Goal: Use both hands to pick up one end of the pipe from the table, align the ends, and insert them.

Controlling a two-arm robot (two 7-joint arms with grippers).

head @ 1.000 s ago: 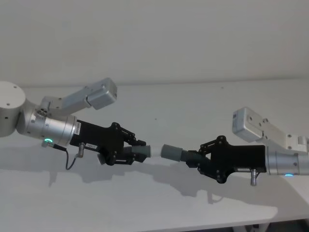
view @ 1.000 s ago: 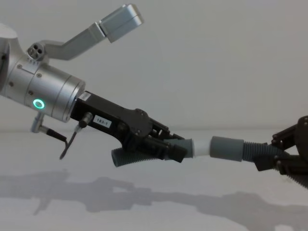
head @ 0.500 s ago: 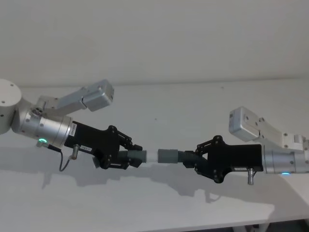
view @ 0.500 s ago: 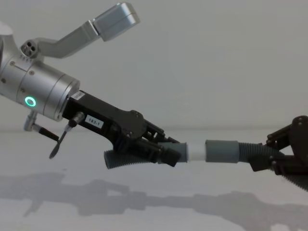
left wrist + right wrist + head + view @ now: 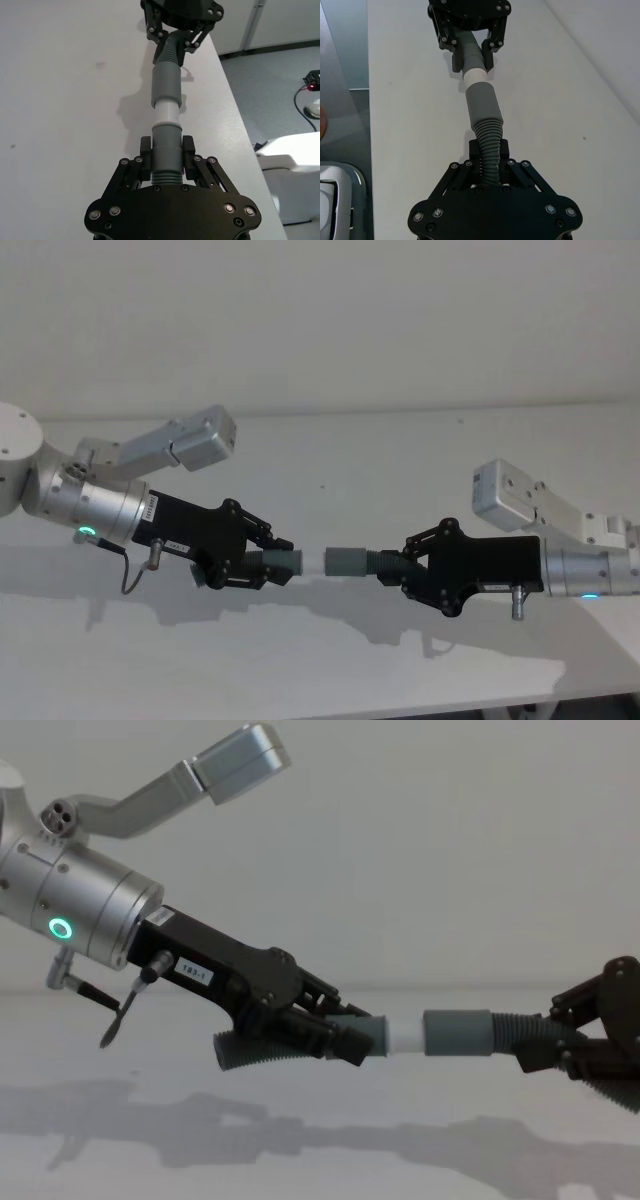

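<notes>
Both pipe pieces are held in the air above the white table [image 5: 420, 455], end to end in one line. My left gripper [image 5: 272, 565] is shut on the ribbed piece with the white tip [image 5: 313, 563]; this piece's curved tail [image 5: 255, 1050] hangs below the jaws. My right gripper [image 5: 396, 568] is shut on the ribbed hose behind the smooth grey cuff [image 5: 346, 562]. The white tip [image 5: 405, 1035] meets the mouth of the cuff [image 5: 458, 1033] with no gap. In the left wrist view the tip [image 5: 166, 111] runs straight into the cuff [image 5: 166, 86].
The table's front edge [image 5: 470, 702] runs close below both arms. In the left wrist view the table's side edge [image 5: 235, 115] drops to a grey floor with a white object [image 5: 295, 175] and a cable [image 5: 305, 105]. A plain wall stands behind.
The two grippers are still about as far apart as before. The white tip still meets the cuff's mouth.
</notes>
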